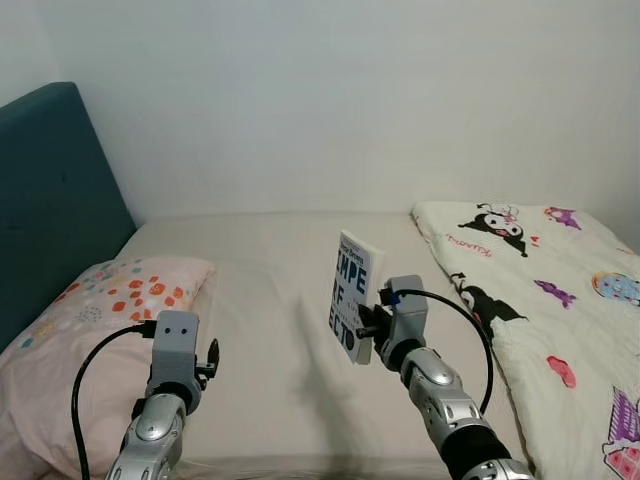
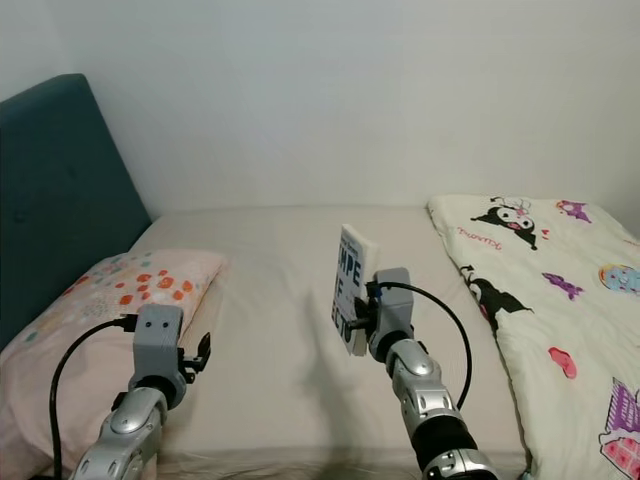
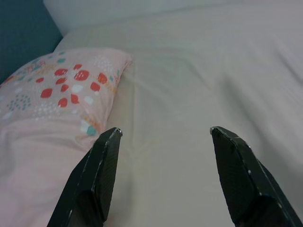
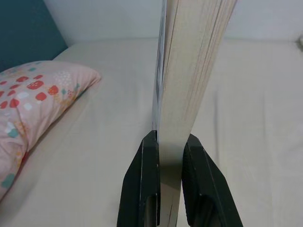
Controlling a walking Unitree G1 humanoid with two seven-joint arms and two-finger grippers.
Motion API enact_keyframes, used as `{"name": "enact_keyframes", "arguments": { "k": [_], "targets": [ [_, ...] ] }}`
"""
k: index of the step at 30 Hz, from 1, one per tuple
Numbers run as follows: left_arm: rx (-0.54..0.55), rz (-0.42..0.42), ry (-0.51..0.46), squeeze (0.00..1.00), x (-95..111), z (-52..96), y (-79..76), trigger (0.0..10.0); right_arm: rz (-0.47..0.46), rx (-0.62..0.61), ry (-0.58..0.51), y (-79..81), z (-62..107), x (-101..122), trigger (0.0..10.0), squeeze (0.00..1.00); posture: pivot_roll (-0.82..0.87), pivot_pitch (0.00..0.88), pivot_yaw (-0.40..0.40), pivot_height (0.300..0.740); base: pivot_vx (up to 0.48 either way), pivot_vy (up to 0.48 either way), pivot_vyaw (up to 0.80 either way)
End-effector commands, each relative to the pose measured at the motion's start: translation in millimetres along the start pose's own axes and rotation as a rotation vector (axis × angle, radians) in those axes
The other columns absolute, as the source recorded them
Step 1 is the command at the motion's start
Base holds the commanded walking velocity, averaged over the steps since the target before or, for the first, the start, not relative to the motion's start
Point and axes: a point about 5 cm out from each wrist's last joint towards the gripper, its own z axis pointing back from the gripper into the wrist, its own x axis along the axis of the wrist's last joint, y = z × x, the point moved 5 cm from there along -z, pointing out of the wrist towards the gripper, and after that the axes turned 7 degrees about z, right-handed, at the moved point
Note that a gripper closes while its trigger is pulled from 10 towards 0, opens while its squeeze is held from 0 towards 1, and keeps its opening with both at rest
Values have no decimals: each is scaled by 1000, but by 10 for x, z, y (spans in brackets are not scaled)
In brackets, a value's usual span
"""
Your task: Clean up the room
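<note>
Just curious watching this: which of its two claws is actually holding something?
The right gripper, shut on the upright book. The left gripper hangs open over the sheet.

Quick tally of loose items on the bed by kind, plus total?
Book: 1, upright, clamped in the right pincer
Pillow: 1, pink with dots
Cartoon-print blanket: 1
Total: 3
Left pincer is open over the sheet.

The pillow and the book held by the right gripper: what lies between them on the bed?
Nothing but bare beige sheet lies between the pillow and the book, which the right gripper holds upright. The left eye view shows it.
</note>
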Motion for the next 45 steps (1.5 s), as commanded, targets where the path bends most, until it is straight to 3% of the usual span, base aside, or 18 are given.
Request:
{"name": "enact_keyframes", "arguments": {
  "k": [1,17,27,29,45],
  "targets": [
    [-13,-13,-16,0,13,3,-36,10000,-6,-14,-47,7,6,72,10000,0,-5,0,0,740,0,304,0],
    [-18,0,-48,0,90,-19,-25,10000,-13,-22,-58,50,-7,90,10000,0,-1,0,5,740,0,393,0],
    [-19,-32,-78,0,173,-26,-85,10000,-23,-34,-70,20,-2,109,10000,0,1,0,11,740,0,-354,0],
    [-27,24,-71,0,158,-27,-113,10000,-24,-36,-73,16,0,112,10000,0,-1,0,11,740,0,0,0],
    [-32,-23,-29,0,59,-40,-209,10000,-29,-13,-25,-31,-6,56,10000,0,-8,0,11,740,0,0,0]
  ]
}}
